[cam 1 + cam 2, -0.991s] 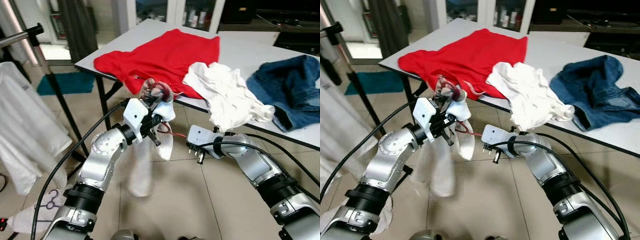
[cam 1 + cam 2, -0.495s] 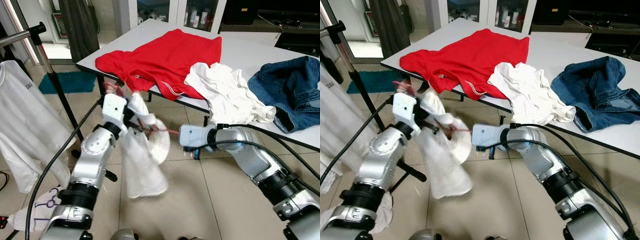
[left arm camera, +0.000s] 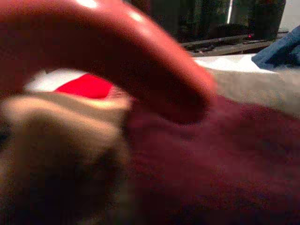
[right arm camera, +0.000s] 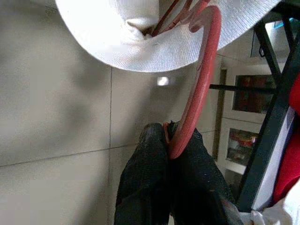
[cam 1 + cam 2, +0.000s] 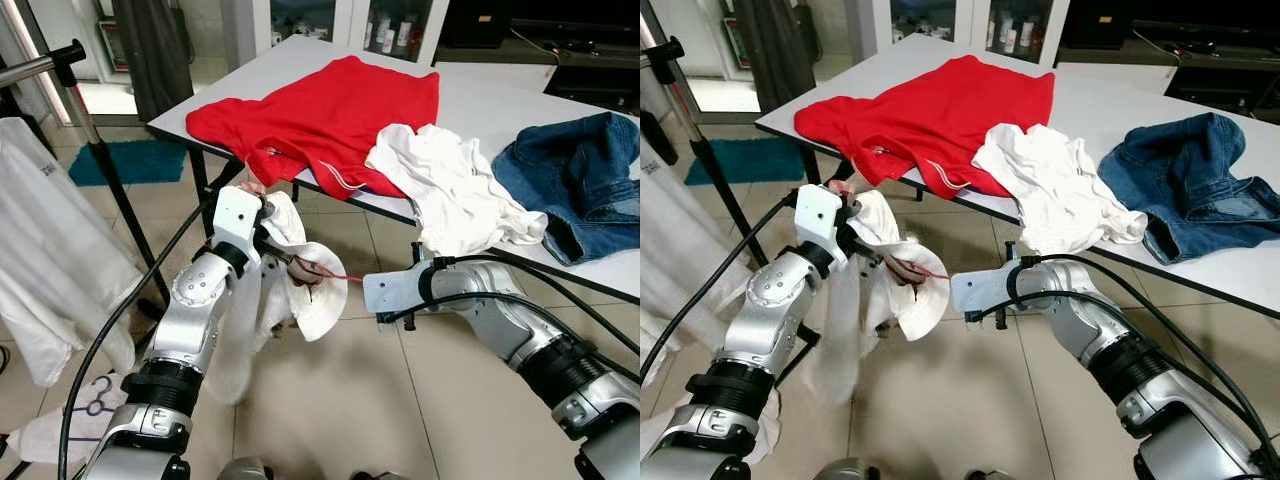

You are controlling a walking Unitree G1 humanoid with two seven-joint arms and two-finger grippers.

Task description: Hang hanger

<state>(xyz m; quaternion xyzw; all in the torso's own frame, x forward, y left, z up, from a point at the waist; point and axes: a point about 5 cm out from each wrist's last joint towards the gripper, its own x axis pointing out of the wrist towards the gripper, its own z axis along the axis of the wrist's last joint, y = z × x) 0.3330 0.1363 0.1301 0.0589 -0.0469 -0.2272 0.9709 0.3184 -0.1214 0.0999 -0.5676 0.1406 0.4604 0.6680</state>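
Observation:
A red hanger (image 4: 200,79) carries a white garment (image 5: 318,298) that droops above the tiled floor in front of the table. My left gripper (image 5: 266,238) is buried in the garment's upper folds, shut on the cloth away from the hanger's hook; cloth hides its fingers. My right gripper (image 4: 169,135) is shut on the hanger's thin red hook, just right of the garment and level with it. The clothes rail (image 5: 40,66) stands at the far left, with a white shirt (image 5: 50,240) hanging from it.
A table (image 5: 480,100) behind holds a red shirt (image 5: 320,110), a white heap (image 5: 450,190) and jeans (image 5: 580,170). The rail's black stand (image 5: 130,215) rises left of my left arm. A purple hanger (image 5: 95,395) lies on cloth on the floor.
The left gripper has swung the garment to the left. The right gripper has stayed nearly in place with the hanger's hook between its fingers.

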